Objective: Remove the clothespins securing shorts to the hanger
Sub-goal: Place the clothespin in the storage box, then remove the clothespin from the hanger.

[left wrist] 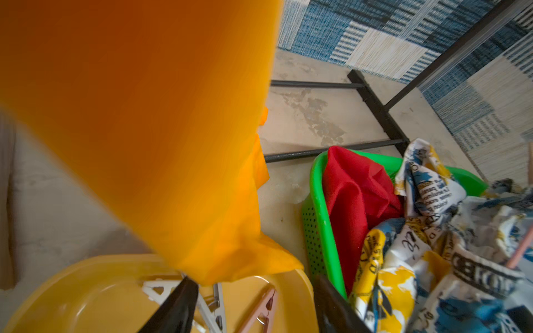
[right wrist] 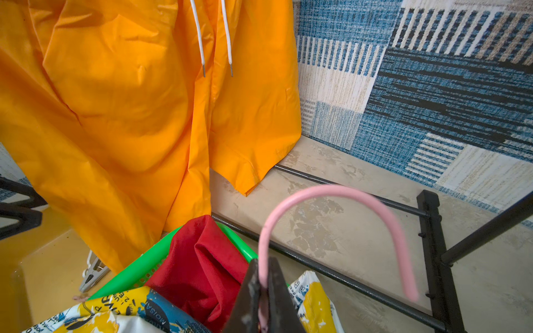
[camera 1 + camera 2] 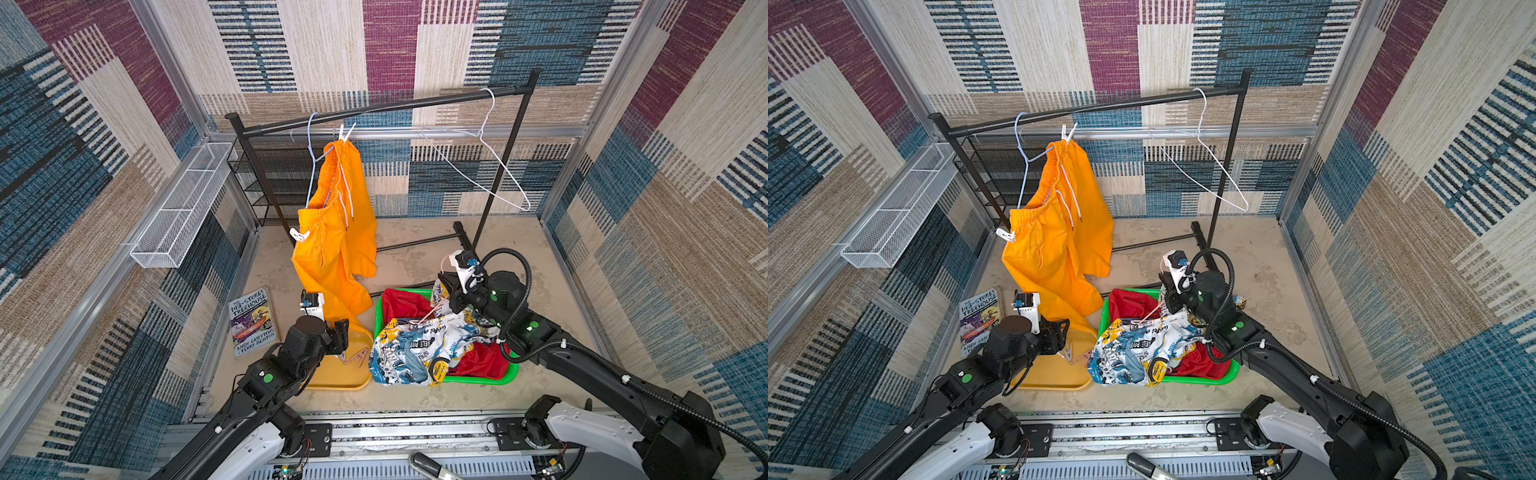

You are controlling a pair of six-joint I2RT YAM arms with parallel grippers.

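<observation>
Orange shorts hang from a pale blue hanger on the rack. One white clothespin grips them at the top and another at the lower waistband. My left gripper hovers open over the yellow tray, where a white clothespin and a pink clothespin lie loose between its jaws. My right gripper is shut on the pink hanger above the green basket. The basket holds red shorts and printed shorts.
An empty white hanger hangs at the right end of the black rack. A book lies left of the tray. A white wire basket is fixed to the left wall. The rack's foot bars cross the floor behind the basket.
</observation>
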